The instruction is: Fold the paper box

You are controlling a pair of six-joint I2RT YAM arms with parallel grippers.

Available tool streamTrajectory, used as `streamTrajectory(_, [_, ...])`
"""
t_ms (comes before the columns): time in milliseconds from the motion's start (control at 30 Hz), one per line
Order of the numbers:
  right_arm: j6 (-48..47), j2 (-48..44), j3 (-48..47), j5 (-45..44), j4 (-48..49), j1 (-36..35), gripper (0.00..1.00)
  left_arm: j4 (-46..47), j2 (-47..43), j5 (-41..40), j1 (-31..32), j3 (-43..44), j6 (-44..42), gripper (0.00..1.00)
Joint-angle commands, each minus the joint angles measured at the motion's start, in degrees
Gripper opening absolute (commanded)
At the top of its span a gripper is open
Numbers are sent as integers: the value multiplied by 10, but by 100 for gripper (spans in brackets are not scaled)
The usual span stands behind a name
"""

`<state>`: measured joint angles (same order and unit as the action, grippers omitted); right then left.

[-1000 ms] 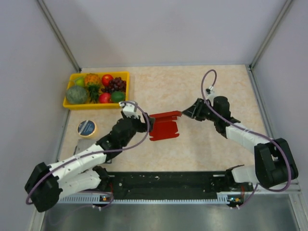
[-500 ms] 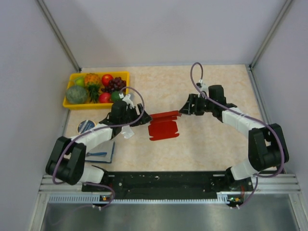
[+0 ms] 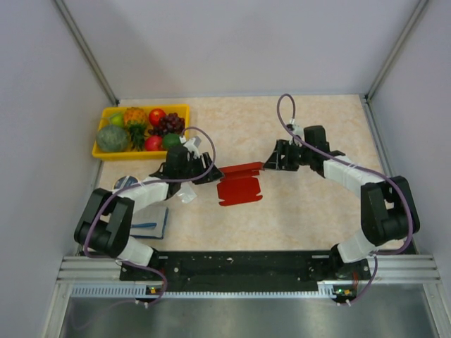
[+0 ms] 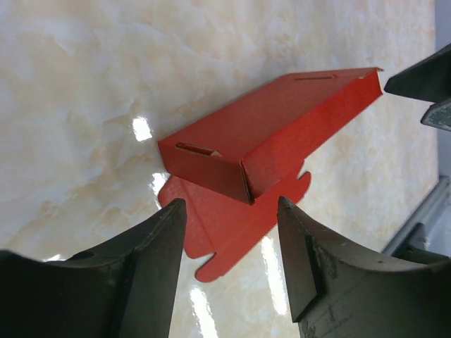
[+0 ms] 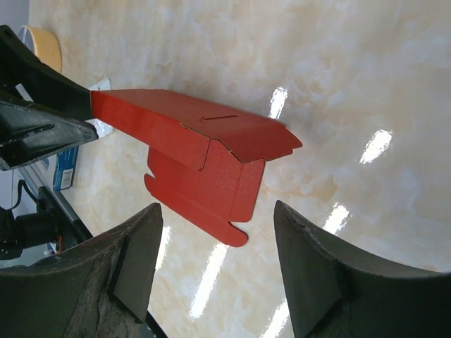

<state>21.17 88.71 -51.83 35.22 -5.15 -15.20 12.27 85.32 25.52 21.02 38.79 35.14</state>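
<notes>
Both arms have drawn in toward the paper box (image 3: 239,184) on the desk (image 3: 303,211); left gripper (image 3: 211,174) and right gripper (image 3: 268,164) flank its ends, jaws wide, holding nothing. One long panel stands folded; its end flaps are bent too, tabs unlocked
</notes>
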Motion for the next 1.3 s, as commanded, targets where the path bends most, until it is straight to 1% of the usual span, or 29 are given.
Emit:
streamTrajectory(0, [-7,-13,-2,-37,18,4,64,-2,-76,-96,27,-15,-119,59])
streamTrajectory(33, [-5,-26,4,-45,17,4,64,-7,-91,-180,63,-24,-145,61])
streamTrajectory(100, [1,-40,14,-64,12,4,64,-9,-115,-250,102,-48,-178,64])
streamTrajectory(133, [4,-46,16,-66,12,5,64,-2,-118,-304,137,-54,-181,64])
streamTrajectory(167, [9,-60,20,-69,13,5,64,6,-120,-377,155,-68,-179,64])
streamTrajectory(200, [22,-68,30,-72,17,4,64,20,-118,-416,171,-77,-179,64])
streamTrajectory(233, [27,-77,38,-70,31,3,64,62,-115,-447,202,-86,-179,63])
streamTrajectory(267, [33,-95,44,-69,40,4,64,78,-108,-482,212,-100,-179,62])
streamTrajectory(333, [42,-112,58,-70,46,4,64,109,-86,-512,233,-110,-171,61])
streamTrajectory(400, [53,-135,73,-75,48,3,64,180,-57,-560,248,-131,-179,60])
streamTrajectory(433, [56,-143,78,-75,65,4,64,208,-46,-573,258,-139,-183,59])
streamTrajectory(467, [62,-148,82,-74,74,4,64,257,-37,-588,263,-149,-186,58])
streamTrajectory(500, [69,-157,89,-69,79,4,64,280,-20,-627,269,-152,-192,57])
streamTrajectory(600, [72,-168,95,-65,79,4,64,334,6,-638,279,-150,-194,55])
streamTrajectory(700, [71,-182,102,-69,78,5,63,376,32,-616,281,-137,-214,54])
streamTrajectory(833, [78,-191,113,-64,88,3,63,381,63,-650,281,-111,-219,52])
streamTrajectory(900, [77,-189,117,-61,89,3,63,391,85,-648,281,-95,-239,50])
streamTrajectory(1033, [70,-187,118,-62,84,4,63,406,93,-639,282,-88,-239,48])
streamTrajectory(1067, [70,-187,118,-62,83,3,63,406,99,-656,282,-82,-240,48])
streamTrajectory(1100, [68,-187,118,-62,83,5,63,399,103,-668,283,-78,-238,42])
streamTrajectory(1200, [67,-183,116,-61,81,3,62,396,121,-695,284,-63,-247,34])
streamTrajectory(1267, [67,-180,115,-60,80,4,62,393,129,-693,283,-53,-254,26])
